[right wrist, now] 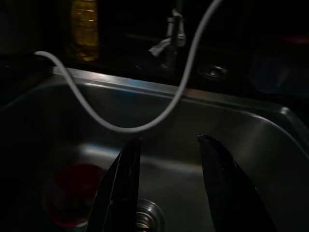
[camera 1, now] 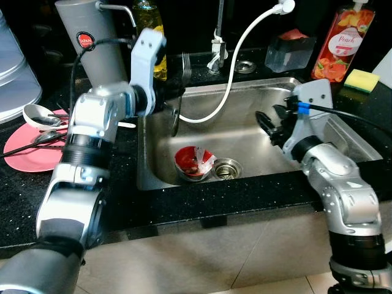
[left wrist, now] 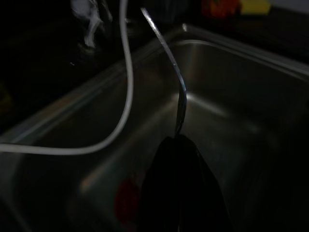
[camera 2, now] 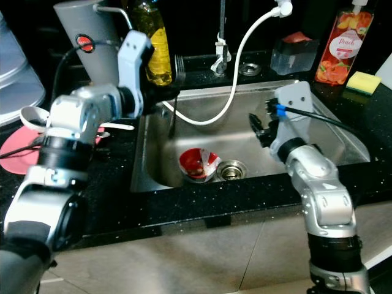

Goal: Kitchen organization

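One red bowl (camera 1: 194, 163), one sink (camera 1: 343, 131)

Black speckled counter (camera 1: 184, 205) w/ steel sink (camera 1: 343, 131) – pink plate (camera 1: 27, 153), yellow sponge (camera 1: 361, 79)

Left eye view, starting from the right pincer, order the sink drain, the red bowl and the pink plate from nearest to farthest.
From the right pincer, held open over the sink's right side:
1. Sink drain, on the sink floor, down and to its left.
2. Red bowl, just left of the drain.
3. Pink plate, on the counter beyond the sink's left edge.
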Robot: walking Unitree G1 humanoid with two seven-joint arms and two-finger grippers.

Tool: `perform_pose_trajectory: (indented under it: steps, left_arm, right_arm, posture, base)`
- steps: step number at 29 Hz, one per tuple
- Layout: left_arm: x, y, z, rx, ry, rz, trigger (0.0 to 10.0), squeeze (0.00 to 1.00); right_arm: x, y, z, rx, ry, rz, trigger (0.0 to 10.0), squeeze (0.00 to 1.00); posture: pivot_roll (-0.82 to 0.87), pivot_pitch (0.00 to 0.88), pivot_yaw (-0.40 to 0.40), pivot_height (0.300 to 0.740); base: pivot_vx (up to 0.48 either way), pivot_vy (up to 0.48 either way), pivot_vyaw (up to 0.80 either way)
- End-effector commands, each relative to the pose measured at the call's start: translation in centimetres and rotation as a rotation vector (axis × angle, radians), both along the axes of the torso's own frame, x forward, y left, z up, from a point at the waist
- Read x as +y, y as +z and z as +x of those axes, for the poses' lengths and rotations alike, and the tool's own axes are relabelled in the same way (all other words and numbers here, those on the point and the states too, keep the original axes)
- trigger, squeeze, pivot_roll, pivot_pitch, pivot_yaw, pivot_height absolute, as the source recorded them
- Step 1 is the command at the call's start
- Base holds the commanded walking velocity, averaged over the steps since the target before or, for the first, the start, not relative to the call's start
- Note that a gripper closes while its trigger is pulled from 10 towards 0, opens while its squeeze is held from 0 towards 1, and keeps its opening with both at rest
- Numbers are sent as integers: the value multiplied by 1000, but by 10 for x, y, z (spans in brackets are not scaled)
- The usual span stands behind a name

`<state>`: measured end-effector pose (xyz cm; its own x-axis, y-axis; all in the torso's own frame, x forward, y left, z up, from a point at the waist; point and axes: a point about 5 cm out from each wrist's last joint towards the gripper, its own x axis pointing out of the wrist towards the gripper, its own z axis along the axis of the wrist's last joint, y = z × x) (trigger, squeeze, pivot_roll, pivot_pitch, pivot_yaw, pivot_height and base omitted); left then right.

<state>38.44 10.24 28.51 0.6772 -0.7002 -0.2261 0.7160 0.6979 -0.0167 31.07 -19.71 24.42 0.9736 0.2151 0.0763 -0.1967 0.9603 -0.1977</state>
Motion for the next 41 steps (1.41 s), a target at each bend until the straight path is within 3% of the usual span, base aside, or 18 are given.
perform_pose_trajectory:
  steps: [1, 4, 11, 14, 15, 16, 20, 21, 23, 26, 27, 28, 31, 32, 33, 38, 39, 41]
  left_arm:
    - [-9, -17, 0, 60, -27, 52, 10000, 0]
    - [-30, -37, 3, 7, -111, 188, 10000, 0]
    - [-51, -58, 2, 87, -180, 227, 10000, 0]
    - [-56, -67, 0, 153, -201, 218, 10000, 0]
    - [-56, -69, 1, 160, -202, 216, 10000, 612]
    - [-56, -71, 1, 161, -198, 209, 10000, 1000]
    - [-56, -58, 4, 117, -222, 129, 10000, 1000]
    - [-51, -46, 5, 92, -227, 76, 10000, 82]
    - [-43, -34, 6, 60, -213, 47, 10000, 0]
    - [-26, -19, 7, -6, -179, 63, 10000, 0]
    - [-5, -12, 4, -115, -140, 208, 10000, 0]
    - [-5, -12, 4, -115, -140, 208, 10000, 0]
    - [36, -4, -8, -172, -41, 345, 10000, 0]
    - [36, -4, -8, -172, -41, 345, 10000, 0]
    - [59, -4, -13, -193, 50, 450, 10000, 0]
    - [92, -8, -25, -233, 148, 653, 10000, 0]
    - [112, -8, -36, -244, 196, 769, 10000, 0]
    - [120, -8, -39, -246, 212, 810, 10000, 0]
  right_arm:
    - [-7, -7, 0, 30, -33, -8, 10000, 0]
    - [-13, -16, -1, 98, -35, -29, 10000, 0]
    - [-27, -10, 1, 55, -145, 30, 10000, 0]
    - [-7, 2, 1, 6, -19, 53, 10000, 0]
    - [4, 7, 1, -13, 44, 54, 10000, 0]
    - [14, 10, 0, -26, 90, 55, 10000, 0]
    - [29, 12, -2, -46, 164, 74, 10000, 0]
    - [36, 14, -4, -53, 218, 83, 10000, 0]
    - [43, 16, -8, -61, 275, 90, 10000, 0]
    - [54, 18, -13, -61, 360, 96, 10000, 0]
    - [61, 17, -16, -39, 413, 93, 10000, 0]
    - [61, 17, -16, -39, 413, 93, 10000, 0]
    - [75, 10, -18, -1, 489, 107, 10000, 0]
    - [75, 10, -18, -1, 489, 107, 10000, 0]
    - [82, 11, -18, 4, 537, 153, 10000, 0]
    - [94, 17, -19, -3, 633, 199, 10000, 0]
    - [102, 21, -21, -3, 708, 216, 10000, 0]
    - [104, 22, -23, 0, 737, 219, 10000, 0]
  posture:
    - [13, 0, 66, 740]
    - [10, 0, 70, 740]
    - [-2, 0, 78, 740]
    - [-4, 0, 82, 740]
    - [-9, 0, 83, 740]
    - [-7, 0, 81, 740]
    - [3, 0, 71, 740]
    - [3, 0, 71, 740]
    - [2, 0, 71, 740]
    - [3, 0, 70, 740]
    - [8, 0, 69, 740]
    - [8, 0, 69, 740]
    - [25, 0, 63, 740]
    - [25, 0, 63, 740]
    - [36, 0, 59, 740]
    - [56, 0, 47, 740]
    - [79, 0, 32, 740]
    - [86, 0, 27, 740]
  base:
    - [0, 0, 0]
    - [0, 0, 0]
    - [0, 0, 0]
    - [0, 0, 0]
    - [0, 0, 0]
    - [0, 0, 0]
    - [0, 0, 0]
    - [0, 0, 0]
    - [0, 0, 0]
    - [0, 0, 0]
    - [0, 0, 0]
    - [0, 0, 0]
    - [0, 0, 0]
    - [0, 0, 0]
    - [0, 0, 0]
    - [0, 0, 0]
    - [0, 0, 0]
    - [0, 0, 0]
